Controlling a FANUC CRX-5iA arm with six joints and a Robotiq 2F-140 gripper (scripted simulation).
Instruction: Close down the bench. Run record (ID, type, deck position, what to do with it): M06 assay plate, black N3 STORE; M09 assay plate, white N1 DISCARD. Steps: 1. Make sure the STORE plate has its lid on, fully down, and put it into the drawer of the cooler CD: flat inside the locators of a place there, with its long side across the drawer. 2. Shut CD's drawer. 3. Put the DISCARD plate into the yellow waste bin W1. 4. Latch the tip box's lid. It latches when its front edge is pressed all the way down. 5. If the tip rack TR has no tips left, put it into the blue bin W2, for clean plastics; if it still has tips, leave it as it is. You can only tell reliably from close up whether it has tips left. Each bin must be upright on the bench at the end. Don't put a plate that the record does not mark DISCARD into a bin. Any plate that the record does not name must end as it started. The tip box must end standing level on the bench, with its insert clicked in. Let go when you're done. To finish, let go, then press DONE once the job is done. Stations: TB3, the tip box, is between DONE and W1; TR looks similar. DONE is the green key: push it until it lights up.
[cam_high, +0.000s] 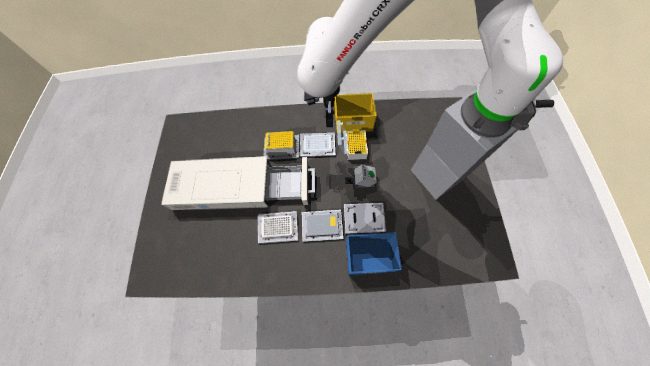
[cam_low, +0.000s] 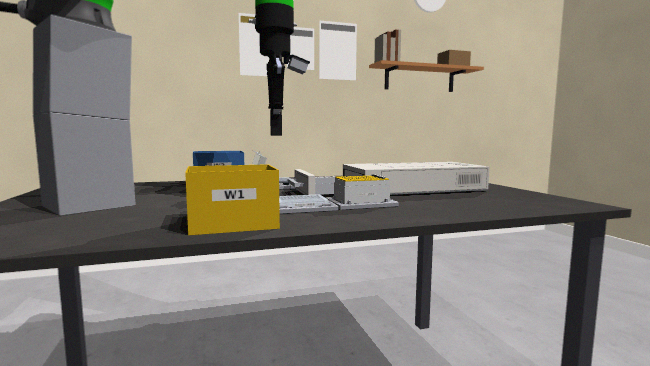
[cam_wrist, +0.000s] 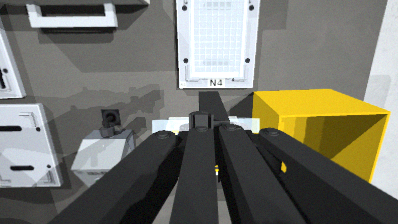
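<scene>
Gripper: the gripper (cam_low: 275, 129) hangs high above the worktop (cam_low: 450, 210), fingers pressed together with nothing between them; the side view shows its height, which the overhead view hides behind the arm.
Yellow bin W1: the yellow bin (cam_high: 355, 111) stands upright at the far edge; only the side view shows its W1 label (cam_low: 234, 194).
Tip box: the tip box (cam_high: 357, 143) sits just beside the yellow bin, its yellow insert visible from above; in the wrist view it is mostly hidden behind the fingers.
Green key: the green key (cam_high: 371, 174) shows its colour from overhead only.
Cooler drawer: the drawer (cam_high: 287, 183) stands pulled out of the cooler (cam_high: 215, 182).
Black plate: the lidded plate with a yellow tag (cam_high: 322, 224) rests on its deck position, near the blue bin (cam_high: 374, 254).
White plate: the white plate (cam_high: 277, 226) lies beside it.
N4 plate: the wrist view alone reads N4 under a pale plate (cam_wrist: 216, 37).
</scene>
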